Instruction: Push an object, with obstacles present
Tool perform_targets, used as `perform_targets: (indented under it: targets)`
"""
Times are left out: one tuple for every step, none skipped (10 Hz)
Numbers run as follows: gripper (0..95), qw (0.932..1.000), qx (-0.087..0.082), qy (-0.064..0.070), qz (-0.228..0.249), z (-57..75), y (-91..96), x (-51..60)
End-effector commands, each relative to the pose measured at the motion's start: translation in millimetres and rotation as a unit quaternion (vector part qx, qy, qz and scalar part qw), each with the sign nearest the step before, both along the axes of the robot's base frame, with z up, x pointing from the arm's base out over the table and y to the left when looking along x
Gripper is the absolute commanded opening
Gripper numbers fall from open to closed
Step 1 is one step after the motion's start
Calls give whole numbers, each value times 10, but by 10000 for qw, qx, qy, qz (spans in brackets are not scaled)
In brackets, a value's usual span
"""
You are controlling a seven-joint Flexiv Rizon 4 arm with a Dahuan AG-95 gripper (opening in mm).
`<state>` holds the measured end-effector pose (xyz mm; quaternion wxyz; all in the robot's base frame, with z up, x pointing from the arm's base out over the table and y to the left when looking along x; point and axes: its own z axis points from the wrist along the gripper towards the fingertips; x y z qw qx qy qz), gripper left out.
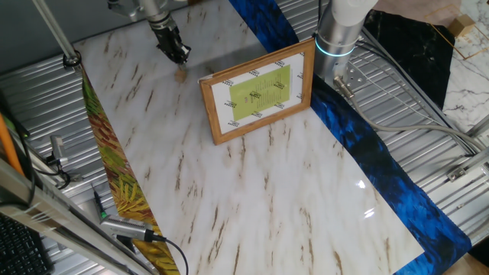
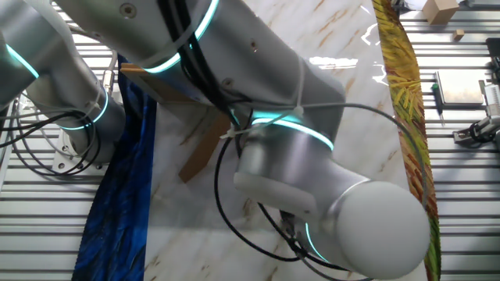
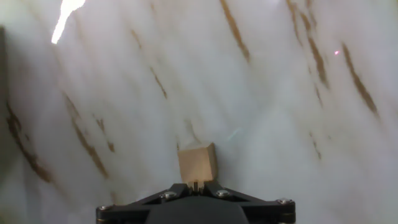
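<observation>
The object, a tiny light-tan block [image 1: 181,74], lies on the marbled table just in front of my gripper [image 1: 180,55]. In the hand view the block [image 3: 198,163] sits right at the tips of my gripper [image 3: 196,185], whose fingers are closed together and touch its near face. The obstacle, a brown wooden picture frame [image 1: 260,92] with a white mat and a yellow-green sheet, stands tilted to the right of the block, apart from it. In the other fixed view the arm hides the block and gripper; only the frame's back [image 2: 199,133] shows.
A blue cloth strip [image 1: 367,145] runs along the right side of the marbled board, by the arm's base [image 1: 336,38]. A leaf-patterned strip [image 1: 114,176] lines the left edge. Cables and tools lie on the ribbed metal at lower left.
</observation>
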<state>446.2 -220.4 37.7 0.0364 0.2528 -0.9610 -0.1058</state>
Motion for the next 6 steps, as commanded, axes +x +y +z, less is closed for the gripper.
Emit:
perform_targets:
  targets:
    - [0, 10000, -40, 56, 23, -1, 27, 43]
    - [0, 9999, -63, 131, 40, 17, 39, 61]
    - [0, 9998, -116, 157, 64, 23, 43, 67]
    - [0, 9998, -112, 154, 88, 24, 38, 70]
    - [0, 9998, -104, 150, 110, 29, 28, 74]
    - [0, 9996, -91, 157, 202, 80, -35, 106]
